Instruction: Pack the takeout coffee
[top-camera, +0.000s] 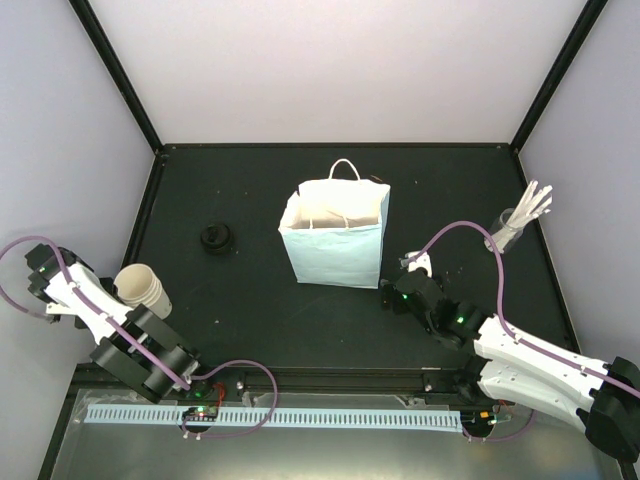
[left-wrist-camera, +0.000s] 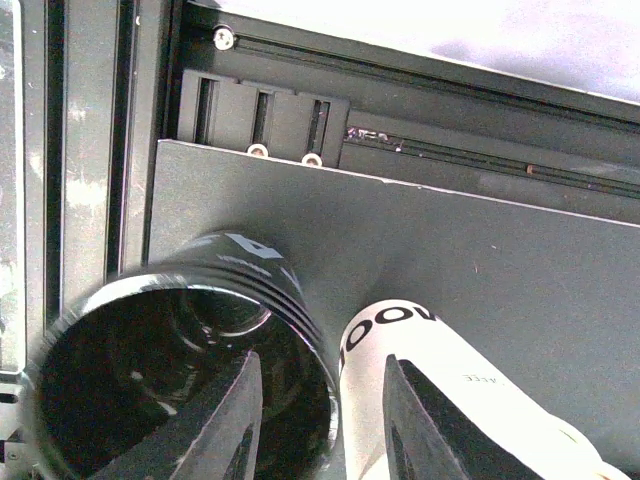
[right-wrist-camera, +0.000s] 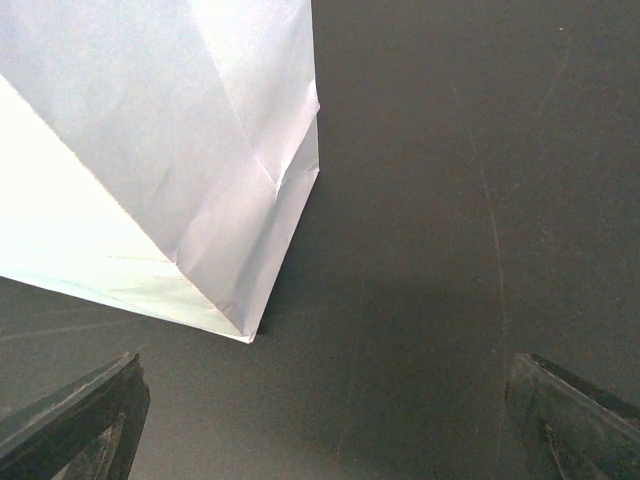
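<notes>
Space around the bag looks decent in the top view. It stands upright with its mouth open, about mid-table, and there's bare black surface on every side. Left of the bag, well apart from it, sit the black lids. Further left and nearer the arms, right by the table's left edge, are the cream cups, nested and standing upright. The left arm reaches over that corner. Right of the bag, near the table's right edge, stands a glass of white sticks. The right gripper hangs just beside the bag's near right corner, so not much slack there.

Left wrist view: the left gripper has its fingers partway apart. In the gap you see the rim of a glossy dark cylinder, open end toward the camera. Next to it is the side of the stack of cream cups, standing upright. Can't tell if either finger is touching anything. Just past them are the table's edge and a dark rail.

Right wrist view: the right gripper is spread wide with nothing between the fingers. The bag's bottom corner is just ahead, over toward the left finger. Right of the bag it's all bare table.
</notes>
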